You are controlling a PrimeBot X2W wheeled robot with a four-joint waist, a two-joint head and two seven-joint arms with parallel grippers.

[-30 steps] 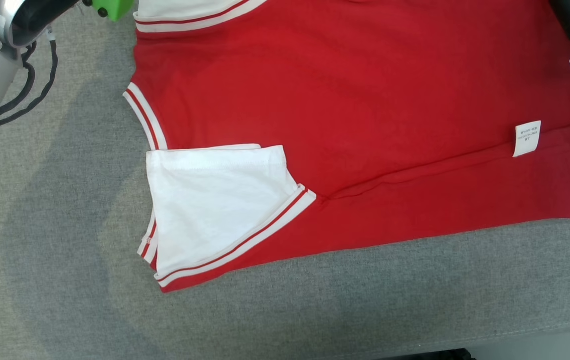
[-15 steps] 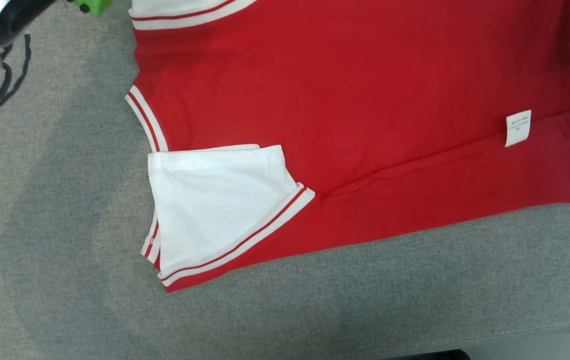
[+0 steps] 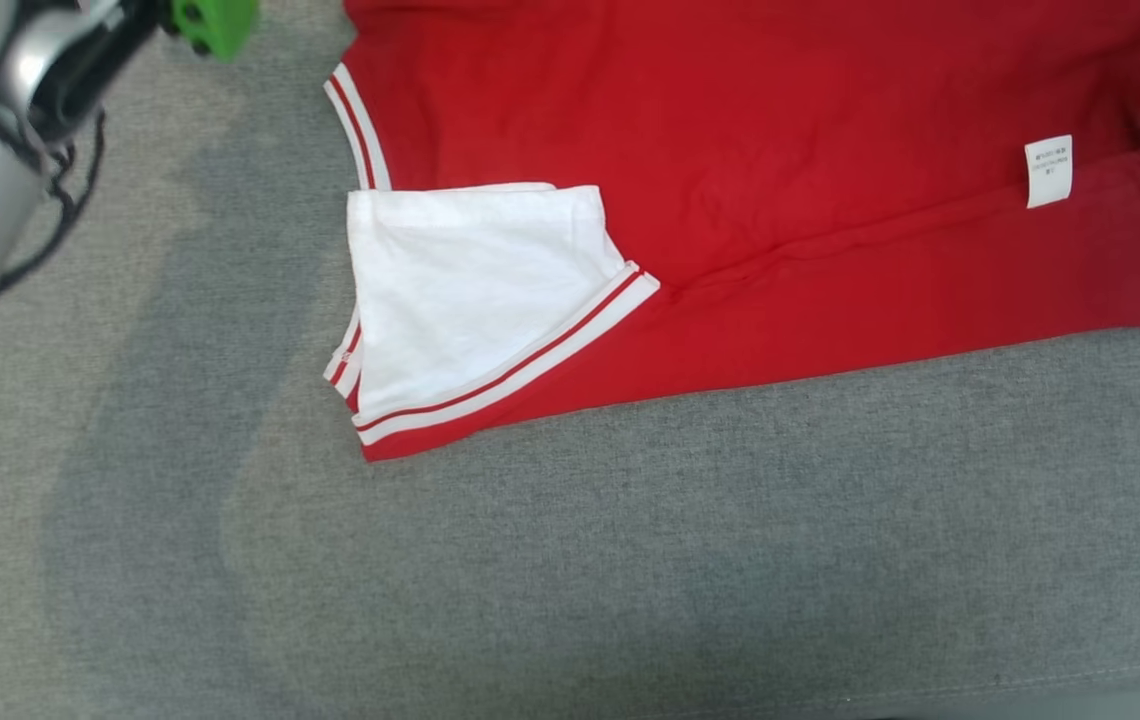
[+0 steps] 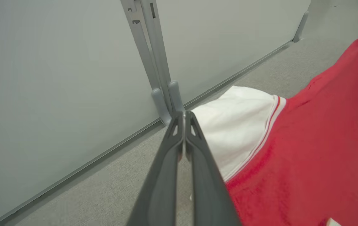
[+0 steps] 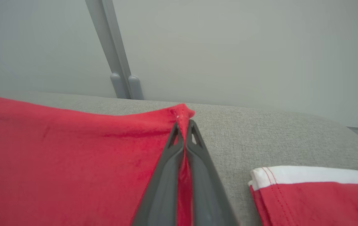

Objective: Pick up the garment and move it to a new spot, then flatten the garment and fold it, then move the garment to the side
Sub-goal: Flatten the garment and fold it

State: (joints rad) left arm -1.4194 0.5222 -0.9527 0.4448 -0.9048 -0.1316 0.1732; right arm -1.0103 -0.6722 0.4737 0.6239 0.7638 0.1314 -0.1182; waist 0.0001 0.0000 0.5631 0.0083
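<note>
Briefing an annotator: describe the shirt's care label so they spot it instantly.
In the head view, a red garment lies across the grey surface. Near its right end sits the care label, a small white rectangle with tiny print. Unlike the large white sleeve at the left, it has no striped trim.

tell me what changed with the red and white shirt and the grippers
The right gripper closed on a corner of the red and white fabric shirt. The shirt sits higher in the head view, though the camera shifted too. The left gripper stayed shut; the white sleeve stayed folded over.
</note>
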